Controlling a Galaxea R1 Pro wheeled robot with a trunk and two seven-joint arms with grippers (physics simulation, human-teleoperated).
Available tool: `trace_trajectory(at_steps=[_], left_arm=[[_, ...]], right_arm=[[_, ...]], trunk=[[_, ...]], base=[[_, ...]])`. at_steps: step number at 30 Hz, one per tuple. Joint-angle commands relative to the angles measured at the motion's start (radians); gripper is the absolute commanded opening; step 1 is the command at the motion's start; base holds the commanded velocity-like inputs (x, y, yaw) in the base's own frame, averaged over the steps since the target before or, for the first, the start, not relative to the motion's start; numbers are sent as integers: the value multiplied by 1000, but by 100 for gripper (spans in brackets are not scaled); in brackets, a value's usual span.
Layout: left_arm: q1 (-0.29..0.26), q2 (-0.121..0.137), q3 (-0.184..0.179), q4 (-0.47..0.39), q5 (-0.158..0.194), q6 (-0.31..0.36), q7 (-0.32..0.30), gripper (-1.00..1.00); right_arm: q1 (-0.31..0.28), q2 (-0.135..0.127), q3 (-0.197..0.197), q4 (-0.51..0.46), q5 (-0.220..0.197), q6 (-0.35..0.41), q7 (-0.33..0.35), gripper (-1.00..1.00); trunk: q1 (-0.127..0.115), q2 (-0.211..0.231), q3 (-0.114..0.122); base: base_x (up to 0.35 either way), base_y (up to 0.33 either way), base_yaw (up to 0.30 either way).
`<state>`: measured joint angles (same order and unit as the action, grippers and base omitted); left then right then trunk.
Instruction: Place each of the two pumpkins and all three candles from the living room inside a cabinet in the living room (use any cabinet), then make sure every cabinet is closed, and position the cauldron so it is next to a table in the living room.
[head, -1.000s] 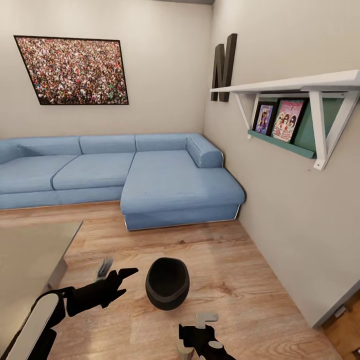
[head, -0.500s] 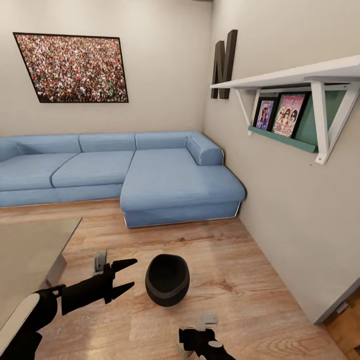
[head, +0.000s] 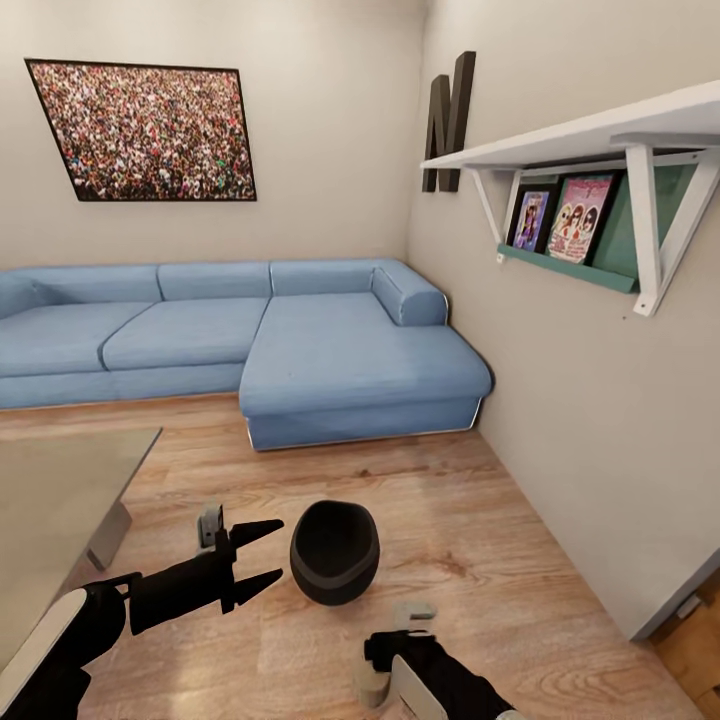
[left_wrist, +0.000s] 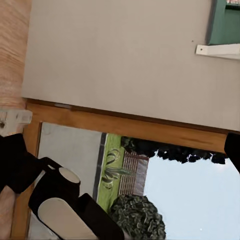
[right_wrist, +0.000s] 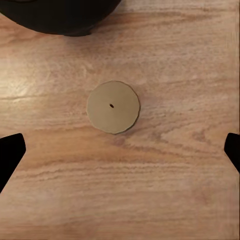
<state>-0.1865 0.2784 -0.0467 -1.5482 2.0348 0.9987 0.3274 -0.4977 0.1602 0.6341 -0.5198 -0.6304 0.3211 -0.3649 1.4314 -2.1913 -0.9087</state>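
Note:
The black cauldron (head: 335, 552) stands upright on the wood floor, mouth up. My left gripper (head: 268, 550) is open just left of it, fingers pointing at its side, a small gap away. My right gripper (head: 392, 655) points down at the floor nearer to me. In the right wrist view it is open (right_wrist: 120, 150) above a candle (right_wrist: 113, 107), a cream round top with a dark wick spot, and the cauldron's belly (right_wrist: 60, 15) lies just beyond. The table (head: 50, 500), with its glossy top, is at the left on a grey leg (head: 108, 535).
A blue corner sofa (head: 330, 360) runs along the back wall under a framed crowd picture (head: 145, 130). The right wall (head: 580, 450) is close, with a white shelf (head: 600, 130) holding pictures. Bare floor lies between the cauldron and the sofa.
My left gripper has turned at the wrist and moved closer to the cauldron, its fingers now spread. The right arm has edged forward. The view has shifted a little.

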Motion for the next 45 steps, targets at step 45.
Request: trace_trajectory(at_steps=[45], left_arm=[[-1, -2, -41, -26, 19, 1, 9, 100]], right_arm=[[-28, 1, 4, 9, -9, 27, -32, 100]], trunk=[[169, -309, -143]], base=[[0, 0, 0]])
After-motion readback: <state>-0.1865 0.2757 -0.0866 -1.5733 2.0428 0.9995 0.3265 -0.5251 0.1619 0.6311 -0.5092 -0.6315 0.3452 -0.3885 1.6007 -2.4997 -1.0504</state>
